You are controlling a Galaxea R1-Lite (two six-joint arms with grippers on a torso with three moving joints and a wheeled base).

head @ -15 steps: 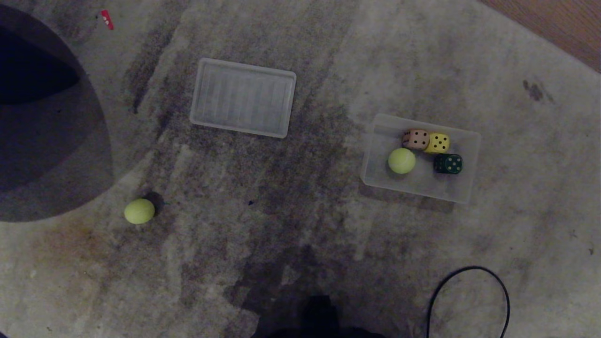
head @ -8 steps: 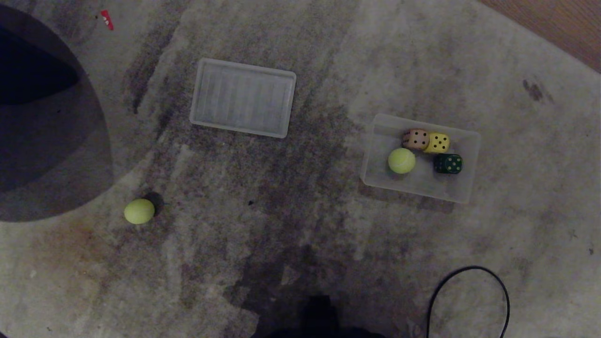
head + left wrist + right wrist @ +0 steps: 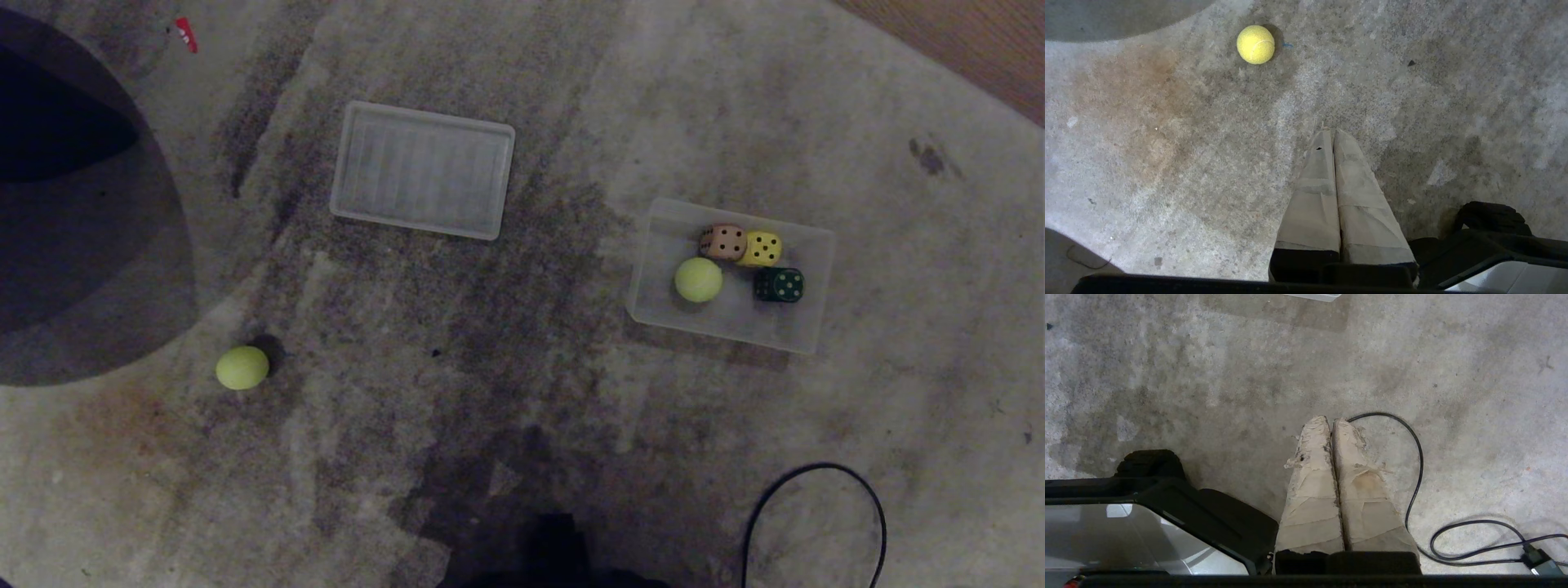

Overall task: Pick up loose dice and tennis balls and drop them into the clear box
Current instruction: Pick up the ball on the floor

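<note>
I see one fuzzy yellow-green tennis ball (image 3: 242, 367) loose on the stained grey carpet (image 3: 506, 392), my left claw (image 3: 1333, 136) and right claw (image 3: 1330, 424) both clenched empty above it.

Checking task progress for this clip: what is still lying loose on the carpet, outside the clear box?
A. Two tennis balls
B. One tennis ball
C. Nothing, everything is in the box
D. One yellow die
B: one tennis ball sits alone on the carpet, while the clear box already holds the other ball and three dice.
</note>
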